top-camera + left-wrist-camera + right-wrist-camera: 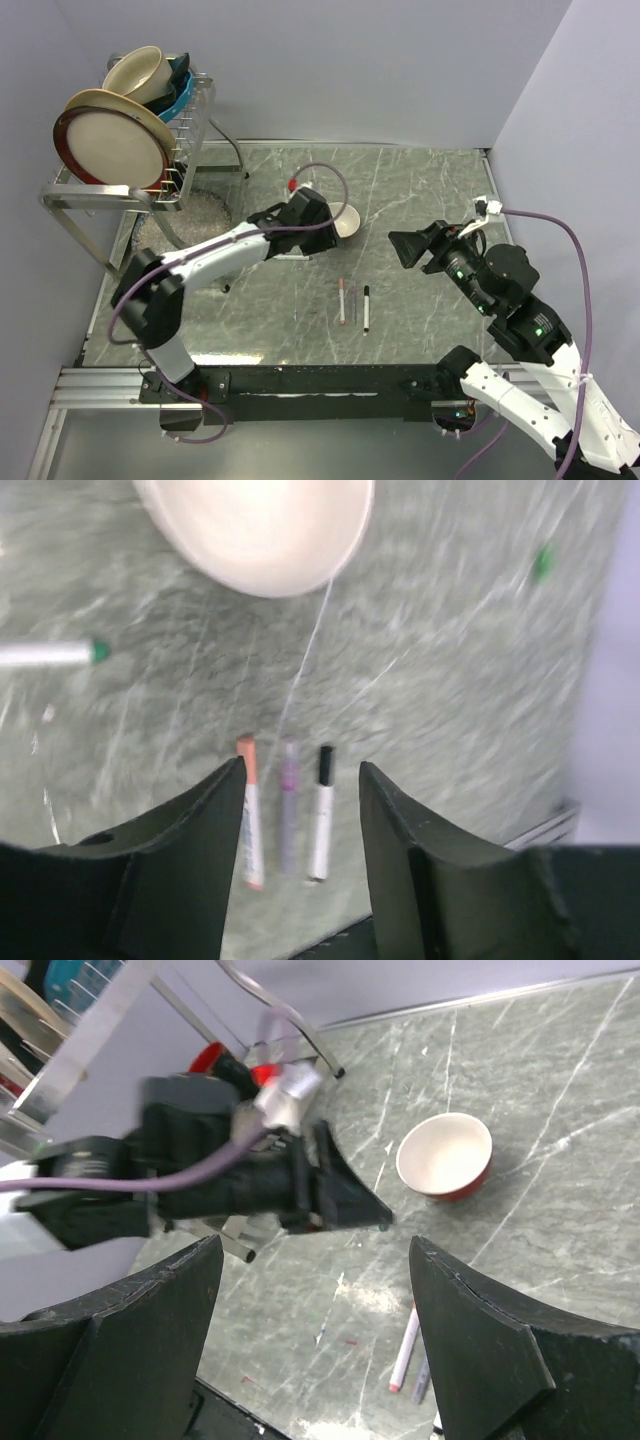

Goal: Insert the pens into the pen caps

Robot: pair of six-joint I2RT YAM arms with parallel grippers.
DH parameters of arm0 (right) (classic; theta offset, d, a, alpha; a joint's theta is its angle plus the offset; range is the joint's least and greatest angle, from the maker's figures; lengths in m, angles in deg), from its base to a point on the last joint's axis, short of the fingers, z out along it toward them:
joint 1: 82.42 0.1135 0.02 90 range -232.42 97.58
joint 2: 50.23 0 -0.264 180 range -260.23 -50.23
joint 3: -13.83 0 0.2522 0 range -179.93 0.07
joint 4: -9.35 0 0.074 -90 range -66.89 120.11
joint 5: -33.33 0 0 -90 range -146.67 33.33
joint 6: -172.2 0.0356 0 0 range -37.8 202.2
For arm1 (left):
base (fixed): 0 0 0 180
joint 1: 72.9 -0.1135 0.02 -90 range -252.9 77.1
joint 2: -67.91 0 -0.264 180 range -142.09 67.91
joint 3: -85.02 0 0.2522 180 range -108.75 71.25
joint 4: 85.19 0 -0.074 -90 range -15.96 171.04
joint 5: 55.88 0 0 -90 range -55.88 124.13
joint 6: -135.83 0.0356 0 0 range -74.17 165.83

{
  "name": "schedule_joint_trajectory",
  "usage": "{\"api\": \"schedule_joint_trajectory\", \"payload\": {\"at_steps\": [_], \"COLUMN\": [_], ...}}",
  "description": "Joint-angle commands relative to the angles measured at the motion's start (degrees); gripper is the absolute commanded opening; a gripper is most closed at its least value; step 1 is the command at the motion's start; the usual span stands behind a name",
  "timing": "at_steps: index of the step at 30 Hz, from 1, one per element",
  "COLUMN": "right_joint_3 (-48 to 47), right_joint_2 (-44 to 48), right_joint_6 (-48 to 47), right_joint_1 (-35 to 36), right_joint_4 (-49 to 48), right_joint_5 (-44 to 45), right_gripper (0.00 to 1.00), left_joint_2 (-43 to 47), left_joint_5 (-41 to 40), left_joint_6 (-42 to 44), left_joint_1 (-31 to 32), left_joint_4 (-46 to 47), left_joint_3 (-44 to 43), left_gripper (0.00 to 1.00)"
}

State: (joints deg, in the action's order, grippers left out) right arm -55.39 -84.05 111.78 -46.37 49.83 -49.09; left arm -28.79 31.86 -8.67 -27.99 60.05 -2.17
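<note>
Three slim white pens lie side by side on the marble table (430, 190): one with red ends (342, 300), a greyish-purple one (353, 302), and one with a black end (366, 308). In the left wrist view they show between my fingers, red (249, 815), purple (289, 805) and black (321, 815). A further white pen with a green end (50, 653) lies at the left. A small green blur (542, 560), perhaps the green cap, lies to the right. My left gripper (328, 228) (300, 768) is open and empty, raised beside the cream bowl (348, 222). My right gripper (398, 248) (315, 1250) is open and empty, raised above the table.
The cream bowl (255, 530) (445, 1155) has a red outside and stands mid-table. A metal dish rack (130, 150) with plates and bowls stands at the back left. My left arm (200, 1180) crosses the right wrist view, with two pens (404, 1350) below it.
</note>
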Motion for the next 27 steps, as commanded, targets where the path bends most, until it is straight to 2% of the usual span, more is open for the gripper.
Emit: {"api": "schedule_joint_trajectory", "payload": {"at_steps": [1, 2, 3, 7, 9, 15, 27], "right_joint_3": [-1.8, -1.7, -1.4, -1.1, -1.5, -1.7, -1.4], "right_joint_2": [1.7, 1.9, 2.2, 3.0, 3.1, 4.0, 4.0], "right_joint_6": [0.8, 1.0, 1.2, 1.6, 1.7, 1.6, 1.4], "right_joint_1": [-0.3, -0.2, -0.2, -0.2, -0.2, -0.3, -0.3], "right_joint_4": [-0.8, -0.8, -0.9, -1.1, -1.0, -0.5, -1.1], "right_joint_5": [0.5, 0.5, 0.5, -0.4, -0.5, 0.0, -0.1], "right_gripper": [0.82, 0.83, 0.83, 0.82, 0.82, 0.82, 0.82], "left_joint_2": [5.3, 5.0, 4.3, -0.7, -2.5, -9.9, -19.0], "left_joint_5": [-11.2, -12.3, -13.2, -18.3, -18.0, -15.4, -14.2], "left_joint_6": [-19.6, -23.4, -29.5, -35.5, -39.4, -46.5, -46.0], "left_joint_1": [-2.9, -3.5, -3.9, -4.4, -5.0, -7.4, -9.1], "left_joint_4": [-11.9, -19.0, -22.3, -30.3, -32.7, -36.1, -33.1], "left_joint_3": [-4.0, -5.2, -6.9, -15.2, -16.3, -17.5, -17.1], "left_gripper": [0.47, 0.44, 0.44, 0.49, 0.49, 0.46, 0.43]}}
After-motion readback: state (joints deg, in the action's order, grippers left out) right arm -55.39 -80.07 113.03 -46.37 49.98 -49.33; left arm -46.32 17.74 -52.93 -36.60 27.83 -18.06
